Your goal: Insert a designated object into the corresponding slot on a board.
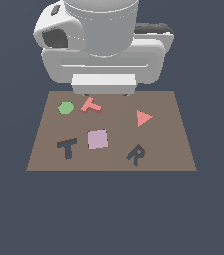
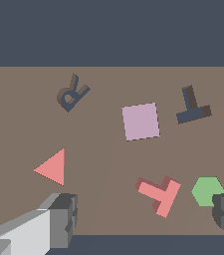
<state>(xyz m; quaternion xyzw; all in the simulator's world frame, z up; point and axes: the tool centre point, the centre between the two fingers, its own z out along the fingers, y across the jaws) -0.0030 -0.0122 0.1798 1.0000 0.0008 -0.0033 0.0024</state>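
The salmon-red T block (image 1: pixel 90 104) lies flat on the brown board (image 1: pixel 168 149) near its far edge, beside a green hexagon (image 1: pixel 65 107). The dark navy T-shaped slot (image 1: pixel 67 148) is near the front edge at the exterior view's left, empty. In the wrist view my gripper (image 2: pixel 144 211) is open and empty, hovering above the board. The red T (image 2: pixel 159 193) sits between the two fingers (image 2: pixel 58 219), nearer the other finger. The T slot (image 2: pixel 193 106) lies farther off. In the exterior view the arm's hand (image 1: pixel 103 82) hides the fingers.
A salmon-red triangle (image 1: pixel 144 117), a pink square (image 1: pixel 97 139) and a dark R-shaped recess (image 1: pixel 137 155) are also on the board. In the wrist view the square (image 2: pixel 141 121) lies between the red T and the two recesses. The green hexagon (image 2: pixel 207 191) touches no finger.
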